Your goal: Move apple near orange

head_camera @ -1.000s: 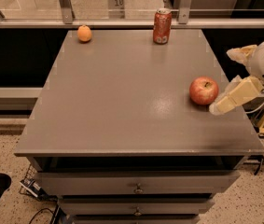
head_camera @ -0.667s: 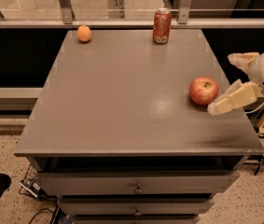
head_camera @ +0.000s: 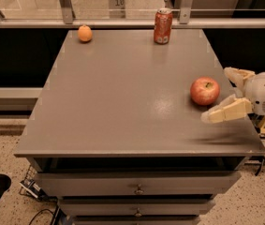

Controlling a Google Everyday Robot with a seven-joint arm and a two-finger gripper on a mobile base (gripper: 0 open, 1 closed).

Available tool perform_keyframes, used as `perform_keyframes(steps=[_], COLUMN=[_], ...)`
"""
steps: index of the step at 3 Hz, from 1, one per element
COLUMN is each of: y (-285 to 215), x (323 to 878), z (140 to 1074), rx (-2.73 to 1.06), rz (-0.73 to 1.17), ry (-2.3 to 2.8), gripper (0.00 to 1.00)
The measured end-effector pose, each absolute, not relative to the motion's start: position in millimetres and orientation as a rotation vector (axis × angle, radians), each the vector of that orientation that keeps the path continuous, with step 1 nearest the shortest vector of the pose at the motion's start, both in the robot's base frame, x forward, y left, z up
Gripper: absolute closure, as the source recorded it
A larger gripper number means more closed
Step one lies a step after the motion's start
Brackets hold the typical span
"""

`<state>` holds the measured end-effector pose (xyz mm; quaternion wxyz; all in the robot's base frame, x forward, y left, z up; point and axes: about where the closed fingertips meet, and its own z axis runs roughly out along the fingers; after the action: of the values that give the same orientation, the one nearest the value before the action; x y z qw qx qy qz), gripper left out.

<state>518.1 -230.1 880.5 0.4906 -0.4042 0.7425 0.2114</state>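
On the gray tabletop (head_camera: 122, 102), the apple (head_camera: 205, 91) lies between your spread, empty hand (head_camera: 217, 96), just beside it, and the distant orange (head_camera: 84, 33).

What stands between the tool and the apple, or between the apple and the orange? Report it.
Nothing visible. The open tool hovers at the right edge of the table, just beside the apple. The soda can stands at the far edge, off the straight line to the orange in the far left corner.

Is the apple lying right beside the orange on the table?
No: the apple sits at the right of the table by the open gripper, while the orange lies far off at its back left corner.
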Motion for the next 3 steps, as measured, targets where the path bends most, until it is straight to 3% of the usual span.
perform_keyframes(steps=[1,3], y=[-225.2,-218.3], x=[523.7,533.4], z=[865.1,856.9], rx=[-0.933,-0.883], rz=[0.532,0.551], ry=[1.773,1.763], gripper=[0.0,0.41])
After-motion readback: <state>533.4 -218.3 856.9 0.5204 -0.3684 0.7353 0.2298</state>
